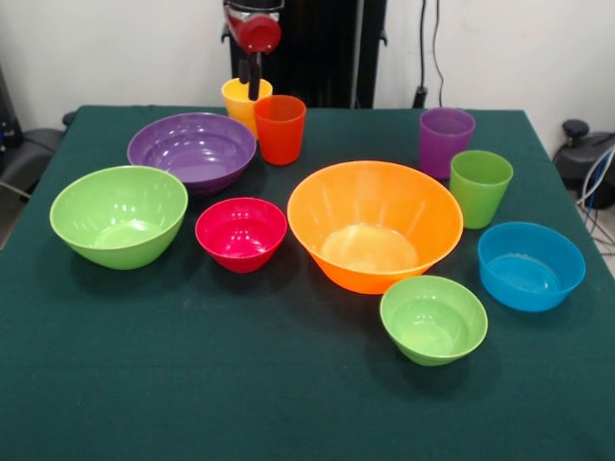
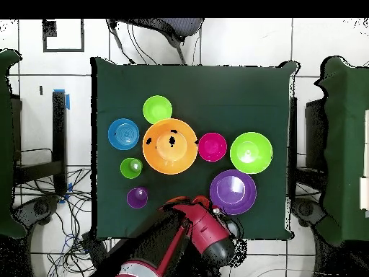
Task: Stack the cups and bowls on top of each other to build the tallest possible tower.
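Bowls and tumblers lie scattered, nothing stacked yet, as my gripper (image 1: 254, 88) hangs at the table's far edge, just above the yellow tumbler (image 1: 240, 99) and beside the orange-red tumbler (image 1: 280, 128). Its fingers are parted wide. From my tool, the whole field spreads away from my pedestal across the dark green cloth (image 1: 288, 384). The purple bowl (image 1: 193, 150) sits nearest; the large orange bowl (image 1: 374, 223), a likely base by my reckoning, lies further out at the centre. The big light green bowl (image 1: 118, 213) and magenta-red bowl (image 1: 241, 231) flank it on one side, the small light green bowl (image 1: 433, 317) and blue bowl (image 1: 530, 264) on the other. A purple tumbler (image 1: 446, 140) and green tumbler (image 1: 479, 185) stand upright behind the blue one. All are glossy plastic, round, open side up; the bowls taper to narrow feet, so I judge they will nest rather than tower unless inverted.
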